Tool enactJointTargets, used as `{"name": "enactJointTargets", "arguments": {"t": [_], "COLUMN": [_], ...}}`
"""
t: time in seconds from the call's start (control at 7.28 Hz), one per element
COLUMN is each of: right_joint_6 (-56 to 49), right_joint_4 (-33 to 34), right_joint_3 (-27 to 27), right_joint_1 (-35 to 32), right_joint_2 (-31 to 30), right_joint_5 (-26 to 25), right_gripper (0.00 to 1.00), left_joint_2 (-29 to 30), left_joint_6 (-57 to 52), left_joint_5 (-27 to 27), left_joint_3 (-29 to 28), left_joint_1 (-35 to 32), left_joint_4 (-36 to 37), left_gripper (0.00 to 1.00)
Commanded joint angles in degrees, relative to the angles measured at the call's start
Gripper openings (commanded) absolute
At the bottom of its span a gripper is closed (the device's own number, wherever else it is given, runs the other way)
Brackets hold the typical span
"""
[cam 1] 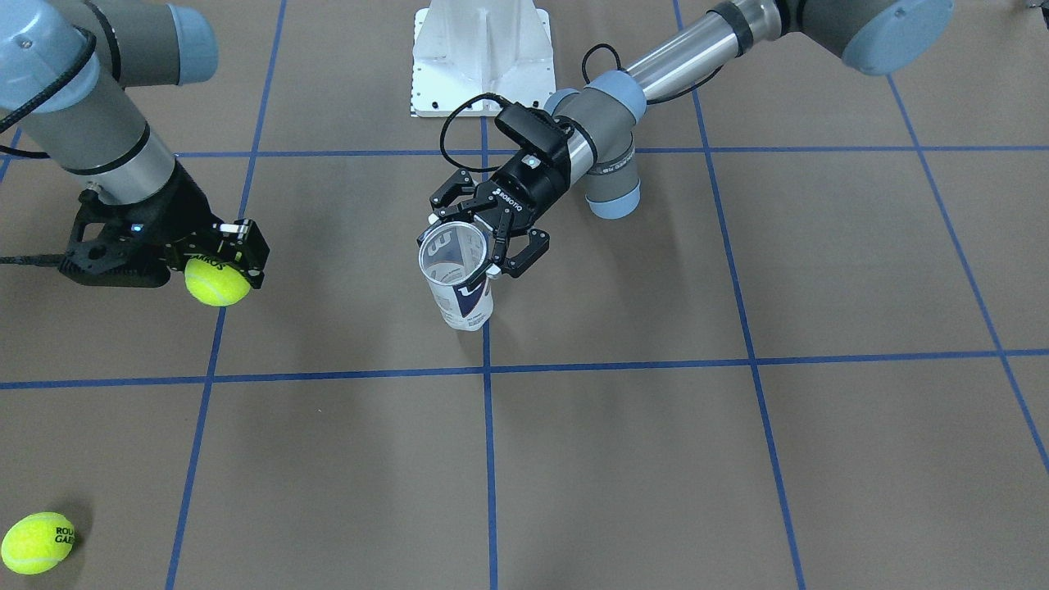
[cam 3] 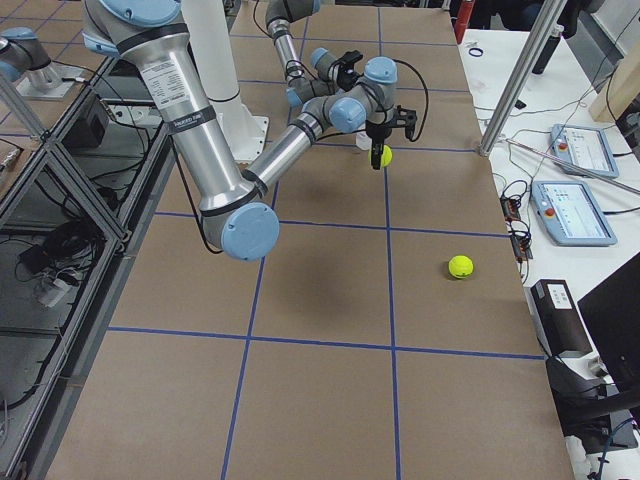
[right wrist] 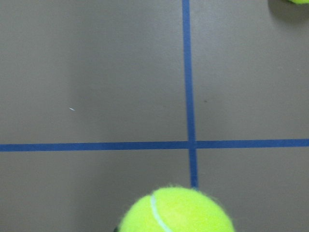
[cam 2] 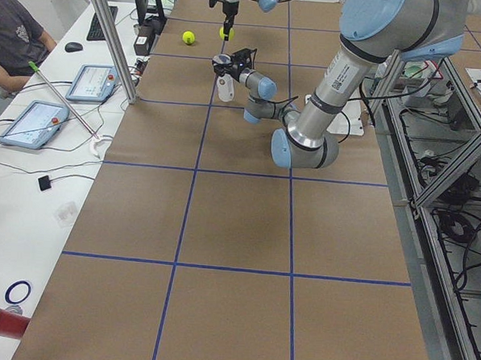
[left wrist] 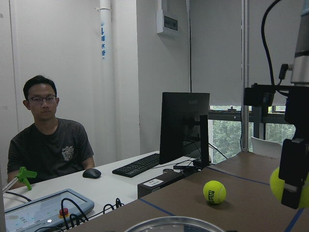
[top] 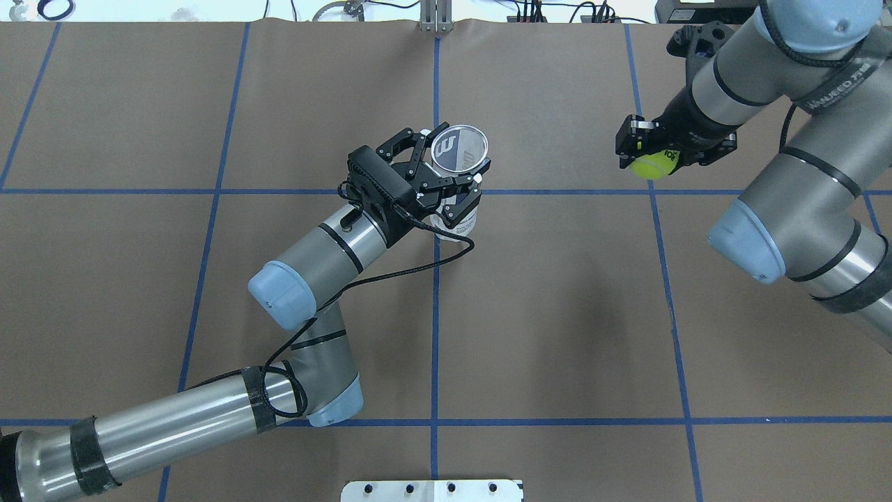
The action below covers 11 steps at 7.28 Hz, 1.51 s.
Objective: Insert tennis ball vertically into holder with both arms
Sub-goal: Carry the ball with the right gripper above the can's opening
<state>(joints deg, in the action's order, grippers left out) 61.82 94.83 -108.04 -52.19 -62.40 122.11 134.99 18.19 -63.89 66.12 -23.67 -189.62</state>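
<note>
The holder (cam 1: pixel 459 274) is a clear can with a white and navy label, standing upright above the table's middle with its open rim (top: pixel 458 148) facing up. My left gripper (cam 1: pixel 474 246) is shut on the holder near its top, and also shows in the overhead view (top: pixel 451 183). My right gripper (cam 1: pixel 220 266) is shut on a yellow tennis ball (cam 1: pixel 217 283) and holds it above the table, well to the holder's side. The overhead view also shows this ball (top: pixel 651 166), and it fills the bottom of the right wrist view (right wrist: pixel 176 210).
A second tennis ball (cam 1: pixel 37 542) lies loose on the table near the far corner on my right side, and also shows in the exterior right view (cam 3: pixel 460 266). The white pedestal base (cam 1: pixel 483 57) stands at the robot's edge. An operator (left wrist: pixel 48 140) sits beyond the table's edge.
</note>
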Motion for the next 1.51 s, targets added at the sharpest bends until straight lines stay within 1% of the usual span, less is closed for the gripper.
{"name": "enactJointTargets", "arguments": {"t": [0.0,0.41,0.69,0.82,0.96,1.37], "right_joint_6": [7.77,13.66,16.04,16.49,16.84,18.16], "right_joint_4": [1.76,1.85,1.85,1.85,1.85,1.85], "right_joint_3": [-0.69,0.19,0.89,2.38,2.65,4.67], "right_joint_1": [1.38,2.09,2.53,2.53,2.79,3.32], "right_joint_2": [5.78,11.23,13.78,15.62,16.25,18.54], "right_joint_5": [0.58,0.58,0.49,0.49,0.41,0.23], "right_gripper": [0.0,0.0,0.0,0.0,0.0,0.0], "left_joint_2": [-0.08,0.01,-0.16,-0.16,-0.16,-1.13], "left_joint_6": [0.0,0.0,-0.08,-0.26,-0.26,-0.35], "left_joint_5": [0.17,0.26,0.26,0.26,0.34,1.22], "left_joint_3": [-0.98,-1.78,-2.74,-3.18,-4.41,-4.42], "left_joint_1": [0.2,0.64,0.73,0.73,0.81,1.52], "left_joint_4": [-1.63,-4.61,-5.59,-6.55,-7.6,-8.14], "left_gripper": [0.74,0.74,0.74,0.74,0.75,0.76]}}
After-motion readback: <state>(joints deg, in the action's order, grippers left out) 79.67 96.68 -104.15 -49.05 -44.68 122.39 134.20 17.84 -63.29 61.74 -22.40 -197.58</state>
